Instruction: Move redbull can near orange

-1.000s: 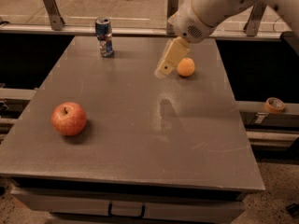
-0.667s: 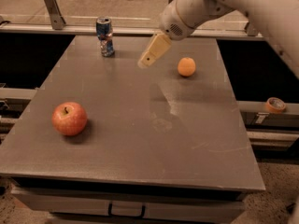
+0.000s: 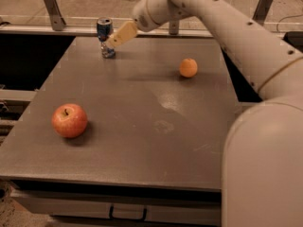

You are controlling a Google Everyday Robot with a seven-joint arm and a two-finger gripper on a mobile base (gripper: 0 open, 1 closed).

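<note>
The redbull can (image 3: 104, 37) stands upright near the far left of the grey table (image 3: 137, 126), blue and silver with a silver top. The orange (image 3: 188, 67) lies to the right of it, well apart, toward the table's far right. My gripper (image 3: 113, 39) reaches in from the right and its cream-coloured tip is right at the can's right side, partly overlapping it.
A red apple (image 3: 69, 120) with a stem lies at the front left of the table. My white arm (image 3: 246, 56) spans the right side of the view. A metal rail (image 3: 71, 30) runs behind the table's far edge.
My gripper has swung left across the table, from beside the orange to the redbull can. The can, orange and apple have not moved.
</note>
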